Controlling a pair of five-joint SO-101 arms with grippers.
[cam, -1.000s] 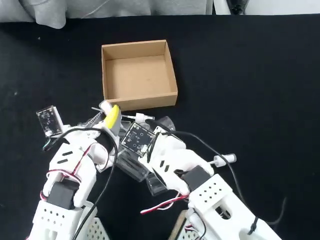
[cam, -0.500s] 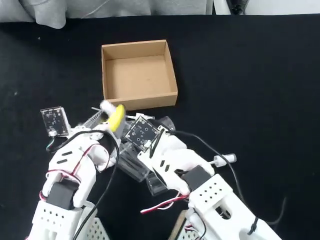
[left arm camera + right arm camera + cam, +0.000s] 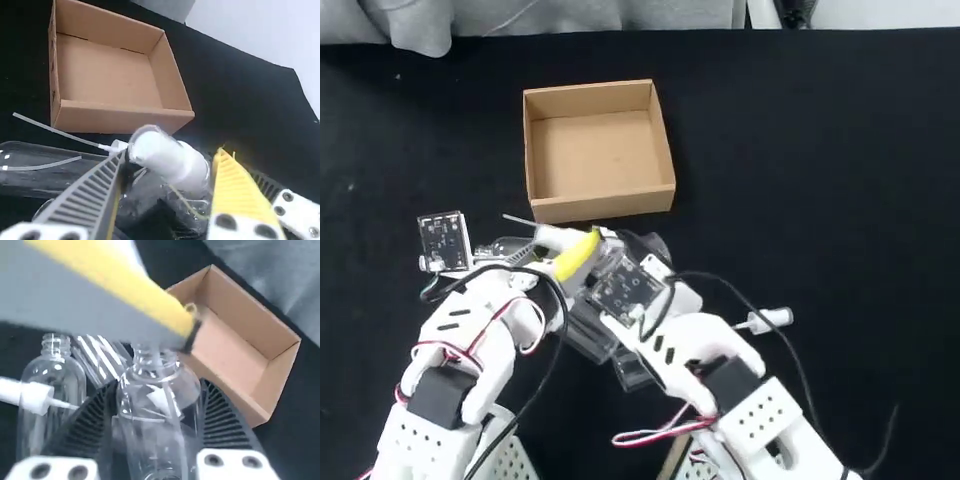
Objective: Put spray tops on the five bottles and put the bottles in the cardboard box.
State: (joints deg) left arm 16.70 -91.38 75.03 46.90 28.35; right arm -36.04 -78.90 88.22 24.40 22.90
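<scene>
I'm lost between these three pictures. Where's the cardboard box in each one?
High view: the cardboard box sits open and empty beyond both arms.
Left wrist view: the cardboard box lies behind the white spray top in the left gripper.
Right wrist view: the cardboard box lies behind the clear bottle in the right gripper.
Shared landmark: the left gripper's yellow finger, close to the cardboard box everywhere.

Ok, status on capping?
Left gripper part open around spray top, right gripper shut on bottle. Top not yet on. Cardboard box holds no bottles. Second open bottle crowds alongside.
</scene>
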